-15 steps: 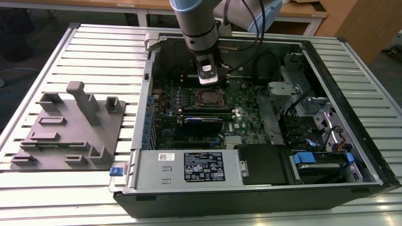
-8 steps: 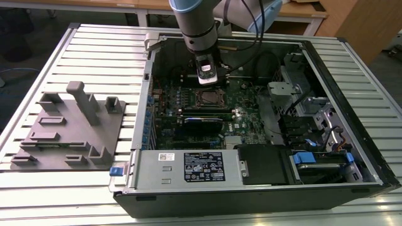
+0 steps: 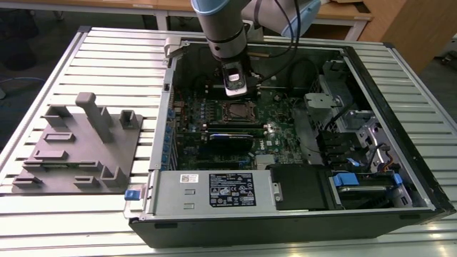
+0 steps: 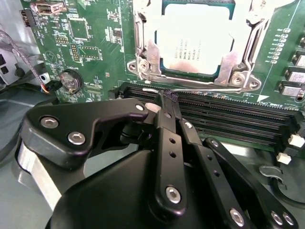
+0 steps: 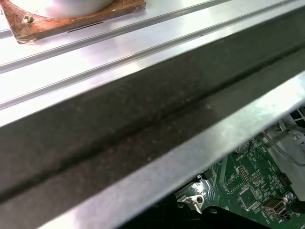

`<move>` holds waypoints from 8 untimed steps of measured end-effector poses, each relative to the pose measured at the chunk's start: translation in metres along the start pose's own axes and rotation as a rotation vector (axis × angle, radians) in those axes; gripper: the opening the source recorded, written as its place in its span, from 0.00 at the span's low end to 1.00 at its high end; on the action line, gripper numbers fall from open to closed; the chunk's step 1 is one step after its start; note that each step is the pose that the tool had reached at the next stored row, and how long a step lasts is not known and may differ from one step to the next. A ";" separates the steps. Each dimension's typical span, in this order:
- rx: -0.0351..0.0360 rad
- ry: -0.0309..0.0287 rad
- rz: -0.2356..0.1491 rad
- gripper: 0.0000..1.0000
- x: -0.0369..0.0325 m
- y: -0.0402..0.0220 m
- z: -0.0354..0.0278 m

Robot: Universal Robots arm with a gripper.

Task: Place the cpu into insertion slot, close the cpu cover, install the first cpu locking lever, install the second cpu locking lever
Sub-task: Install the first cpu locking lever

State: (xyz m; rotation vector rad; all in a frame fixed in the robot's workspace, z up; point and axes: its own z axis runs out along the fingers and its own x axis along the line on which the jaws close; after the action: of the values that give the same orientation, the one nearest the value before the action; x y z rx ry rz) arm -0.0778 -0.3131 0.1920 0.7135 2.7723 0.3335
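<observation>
- The arm (image 3: 225,27) reaches down into an open computer case (image 3: 286,225) that lies on a slatted table (image 3: 107,59).
- In the exterior view the gripper (image 3: 236,85) hangs just above the motherboard, close to the slot (image 3: 226,112) on its far side.
- In the second wrist view the gripper (image 4: 167,98) has its black fingers drawn narrow, the tips almost together.
- The tips sit at a thin wire lever (image 4: 209,89) that runs along the socket edge nearest the memory slots (image 4: 228,114). I cannot tell whether the wire is pinched between them.
- The cpu (image 4: 195,40) lies flat in the slot, its silver top facing up.
- The cover (image 4: 148,52) is down over the cpu, its frame lying around the chip's edges.
- A coin battery (image 4: 70,81) sits on the green motherboard (image 4: 95,52), well apart from the socket.
- A grey fixture (image 3: 78,150) stands on the table, beside the case on the exterior view's left.
- The first wrist view shows the case's metal rim (image 5: 157,167) and a corner of the motherboard (image 5: 243,191).
</observation>
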 end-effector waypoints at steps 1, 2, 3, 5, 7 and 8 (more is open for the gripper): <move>0.0000 -0.0001 0.000 0.11 0.0001 -0.0001 0.0000; 0.0002 -0.0004 0.001 0.11 0.0003 -0.0002 0.0000; 0.0015 -0.0023 0.008 0.11 0.0005 -0.0003 0.0002; 0.0047 -0.0070 0.023 0.11 0.0005 -0.0004 0.0003; 0.0080 -0.0119 0.039 0.11 0.0007 -0.0005 0.0004; 0.0093 -0.0136 0.045 0.11 0.0010 -0.0007 0.0003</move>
State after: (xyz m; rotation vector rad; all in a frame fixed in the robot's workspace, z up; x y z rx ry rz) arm -0.0788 -0.3132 0.1914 0.7790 2.7500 0.3237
